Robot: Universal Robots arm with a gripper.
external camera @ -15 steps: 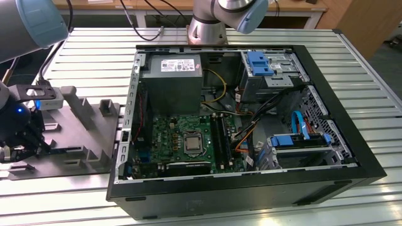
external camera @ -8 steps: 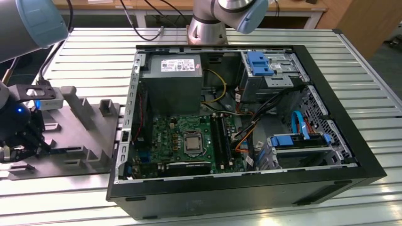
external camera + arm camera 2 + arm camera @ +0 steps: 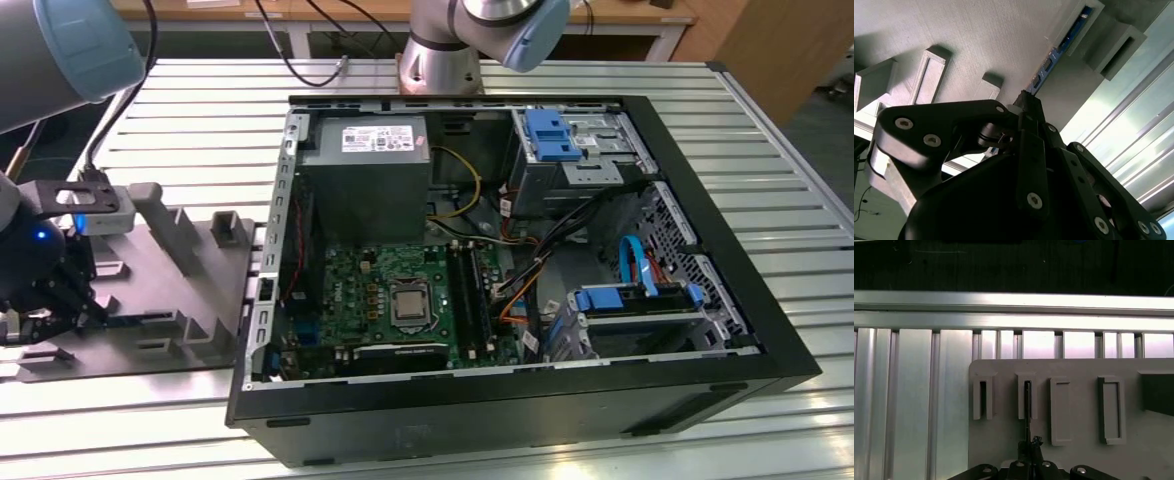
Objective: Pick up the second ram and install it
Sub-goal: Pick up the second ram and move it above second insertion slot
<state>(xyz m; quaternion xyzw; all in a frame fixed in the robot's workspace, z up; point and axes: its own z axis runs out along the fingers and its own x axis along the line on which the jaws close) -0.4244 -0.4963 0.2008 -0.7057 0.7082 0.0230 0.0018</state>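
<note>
Right now the black gripper [image 3: 38,310] [image 3: 1026,106] [image 3: 1029,444] hangs over the grey slotted holder plate [image 3: 187,300] [image 3: 979,40] [image 3: 999,440] on the ribbed aluminium tabletop [image 3: 134,430], at the exterior view's left. Its fingers [image 3: 1033,125] are pressed together, pinching one end of the slim dark blue memory stick, the second ram [image 3: 1056,54] [image 3: 1027,410]. The stick stands on edge in the plate's raised slots. The open black computer case [image 3: 534,410] lies just beside the plate.
</note>
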